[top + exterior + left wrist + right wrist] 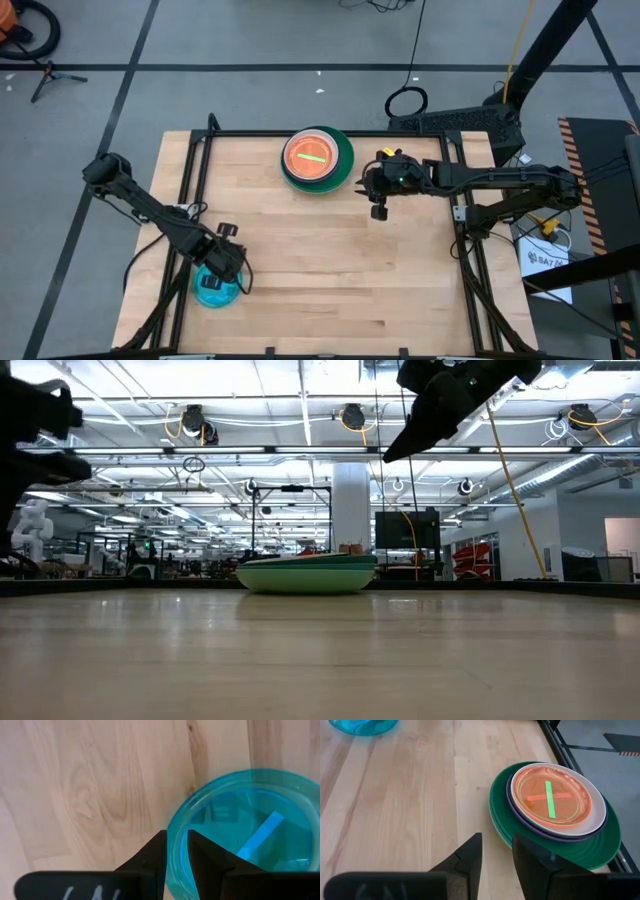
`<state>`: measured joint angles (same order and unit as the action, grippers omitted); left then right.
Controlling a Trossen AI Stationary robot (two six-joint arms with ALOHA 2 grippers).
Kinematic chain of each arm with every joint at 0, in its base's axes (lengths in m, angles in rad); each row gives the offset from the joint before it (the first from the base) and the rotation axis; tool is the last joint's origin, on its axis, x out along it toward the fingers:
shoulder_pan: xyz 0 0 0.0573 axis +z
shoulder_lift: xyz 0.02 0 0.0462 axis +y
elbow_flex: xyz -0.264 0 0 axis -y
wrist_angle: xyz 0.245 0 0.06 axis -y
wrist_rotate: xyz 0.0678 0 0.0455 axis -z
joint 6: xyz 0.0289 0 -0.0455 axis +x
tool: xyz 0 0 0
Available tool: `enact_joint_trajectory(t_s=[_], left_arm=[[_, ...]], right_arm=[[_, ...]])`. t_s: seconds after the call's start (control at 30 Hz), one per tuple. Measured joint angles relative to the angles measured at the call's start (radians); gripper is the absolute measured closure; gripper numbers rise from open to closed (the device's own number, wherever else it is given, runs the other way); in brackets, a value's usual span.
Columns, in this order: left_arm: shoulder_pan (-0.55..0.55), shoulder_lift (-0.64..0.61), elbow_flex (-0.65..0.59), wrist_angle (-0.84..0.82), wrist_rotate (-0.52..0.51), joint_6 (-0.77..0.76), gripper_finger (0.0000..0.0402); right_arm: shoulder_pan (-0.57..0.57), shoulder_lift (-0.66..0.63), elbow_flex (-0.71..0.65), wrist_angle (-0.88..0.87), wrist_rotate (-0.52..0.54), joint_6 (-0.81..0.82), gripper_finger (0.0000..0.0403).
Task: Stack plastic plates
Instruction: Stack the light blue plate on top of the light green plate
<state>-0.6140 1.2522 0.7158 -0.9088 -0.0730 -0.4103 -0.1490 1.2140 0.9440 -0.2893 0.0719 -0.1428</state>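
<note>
A small translucent blue plate (213,290) lies near the table's near left corner and also shows in the right wrist view (362,725). My left gripper (175,852) is over it from above, part open above its rim. At the far middle stands a stack (317,158): an orange plate (552,797) on a white one, then a purple one, then a large dark green plate (580,852) on a lighter green one resting on the wood. My right gripper (497,851) hovers to the right of the stack, well above the table (397,452), slightly open and holding nothing. My left gripper hovers over the blue plate's rim (176,827) on its edge nearest the arm. Both fingers are still above the plate. The fingers point down from above. The plate lies on the wood.
Black frame rails (190,170) run along the table's left, far and right edges. Bare wood (330,270) stretches between the blue plate and the stack. In the low view the stack (305,573) stands alone at the far edge.
</note>
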Motion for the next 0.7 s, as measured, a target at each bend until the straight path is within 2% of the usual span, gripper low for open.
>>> enact_joint_trajectory(t_s=[0.43,0.53,0.6,0.7], left_arm=[[0.000,0.000,-0.017,0.048,0.028,-0.046,0.0318],[0.000,0.000,-0.012,0.047,0.029,-0.015,0.0319],[0.000,0.000,-0.012,0.046,0.029,0.015,0.0326],[0.000,0.000,-0.012,0.046,0.040,0.052,0.0361]], right_arm=[[0.000,0.000,0.000,0.000,0.000,0.003,0.0303],[0.000,0.000,0.000,0.000,0.000,0.008,0.0303],[0.000,0.000,0.000,0.000,0.000,0.008,0.0303],[0.000,0.000,0.000,0.000,0.001,0.011,0.0303]])
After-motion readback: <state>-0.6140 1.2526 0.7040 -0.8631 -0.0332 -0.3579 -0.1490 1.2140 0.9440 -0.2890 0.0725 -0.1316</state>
